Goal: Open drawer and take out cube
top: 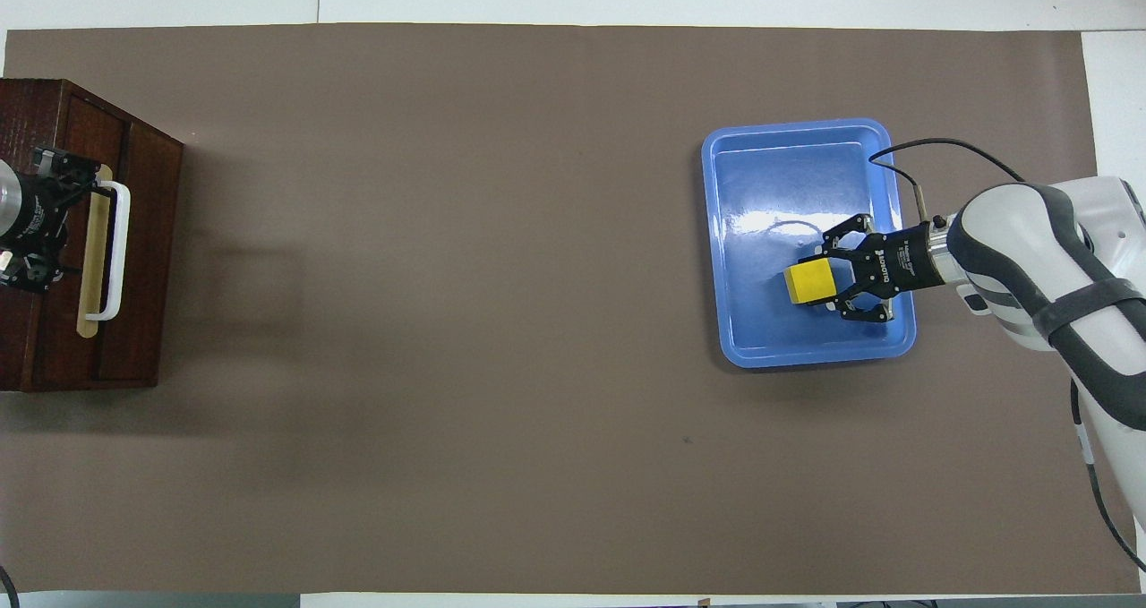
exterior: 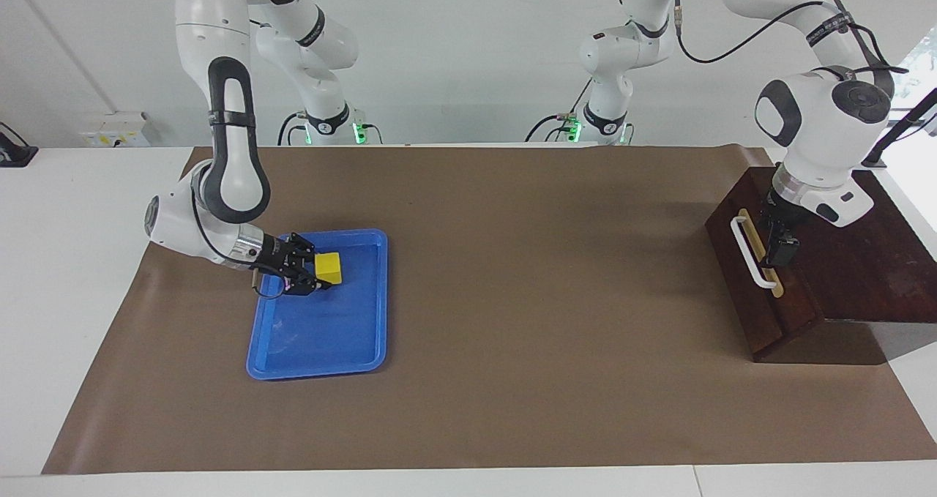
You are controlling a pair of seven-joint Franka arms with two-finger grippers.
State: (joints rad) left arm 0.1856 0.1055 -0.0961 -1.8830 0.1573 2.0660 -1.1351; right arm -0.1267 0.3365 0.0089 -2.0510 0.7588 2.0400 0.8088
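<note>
- I see the right gripper [exterior: 316,270] over the blue tray [exterior: 322,336], fingers closed on the cube [exterior: 329,266].
- Left gripper [exterior: 779,252] sits over the dark box, by the drawer [exterior: 754,292] handle [exterior: 748,252]; its fingers are wide open.
- Drawer front flush with the box.

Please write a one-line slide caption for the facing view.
Right gripper holds small yellow cube over flat blue plastic tray; left gripper at closed dark wooden drawer.

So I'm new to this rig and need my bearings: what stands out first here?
The yellow cube catches the eye, gripped by the right hand over the blue tray at the right arm's end of the table. At the left arm's end, the left hand is over the dark wooden drawer, by its white handle.
</note>
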